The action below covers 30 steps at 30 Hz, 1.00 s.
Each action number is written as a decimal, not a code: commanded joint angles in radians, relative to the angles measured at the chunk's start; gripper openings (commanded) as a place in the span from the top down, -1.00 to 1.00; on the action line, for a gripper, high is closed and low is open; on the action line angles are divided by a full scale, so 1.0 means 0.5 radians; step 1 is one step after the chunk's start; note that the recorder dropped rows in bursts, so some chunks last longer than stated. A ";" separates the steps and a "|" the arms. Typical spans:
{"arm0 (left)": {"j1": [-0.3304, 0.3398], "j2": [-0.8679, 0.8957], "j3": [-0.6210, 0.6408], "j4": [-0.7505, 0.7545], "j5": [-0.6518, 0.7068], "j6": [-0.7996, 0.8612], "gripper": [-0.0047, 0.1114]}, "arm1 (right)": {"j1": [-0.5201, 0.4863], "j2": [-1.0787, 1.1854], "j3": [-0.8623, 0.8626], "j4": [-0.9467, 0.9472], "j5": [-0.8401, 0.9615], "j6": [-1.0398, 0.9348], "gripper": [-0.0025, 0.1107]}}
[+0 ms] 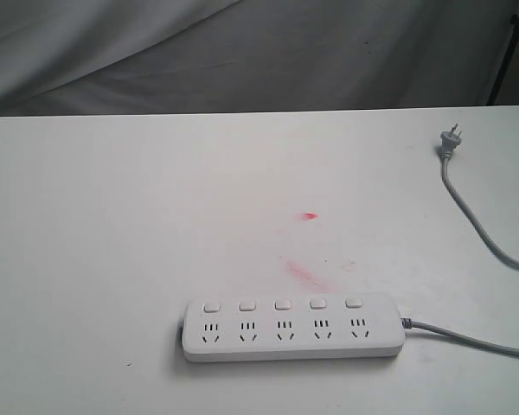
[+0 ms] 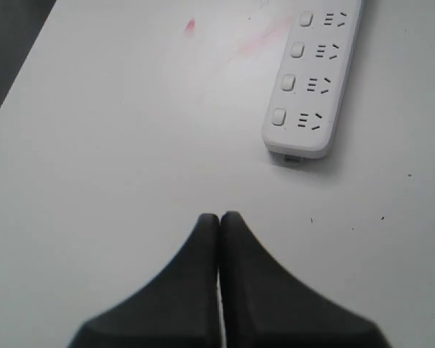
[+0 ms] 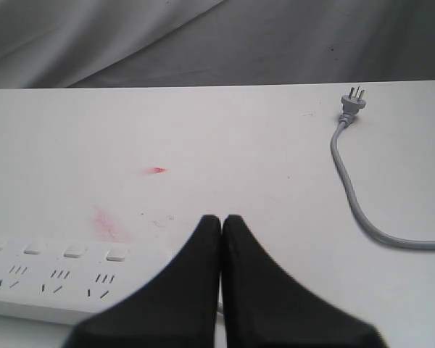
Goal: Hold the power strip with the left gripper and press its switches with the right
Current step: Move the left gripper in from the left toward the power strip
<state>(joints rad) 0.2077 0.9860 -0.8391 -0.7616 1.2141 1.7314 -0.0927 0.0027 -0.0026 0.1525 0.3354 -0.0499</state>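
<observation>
Exterior view: the power strip is laid flat on the tabletop, a red smear near it. Left wrist view: the left pincer is clenched empty, apart from the strip. Right wrist view: the right pincer is clenched empty, near its end.

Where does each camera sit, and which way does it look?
Exterior view: off the arms, facing the table, power strip near, plug far; no pincer shows.
Left wrist view: on the left arm, looking down past the shut left pincer at the strip's end.
Right wrist view: on the right arm, looking across the table over the shut right pincer.
Shared: all see the strip and red smear.
</observation>
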 commanded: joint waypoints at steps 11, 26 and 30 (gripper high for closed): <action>0.019 0.050 -0.008 -0.121 0.014 0.067 0.92 | -0.013 -0.005 0.005 -0.017 -0.004 0.006 0.96; 0.019 0.050 -0.008 -0.135 -0.031 0.067 0.92 | -0.013 -0.005 0.005 -0.017 -0.004 0.006 0.96; 0.019 0.050 -0.008 -0.135 -0.031 0.062 0.92 | -0.013 -0.005 0.005 -0.017 -0.004 0.006 0.96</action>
<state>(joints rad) 0.2146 1.0106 -0.8391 -0.8108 1.2019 1.7644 -0.0927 0.0027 -0.0026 0.1525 0.3354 -0.0499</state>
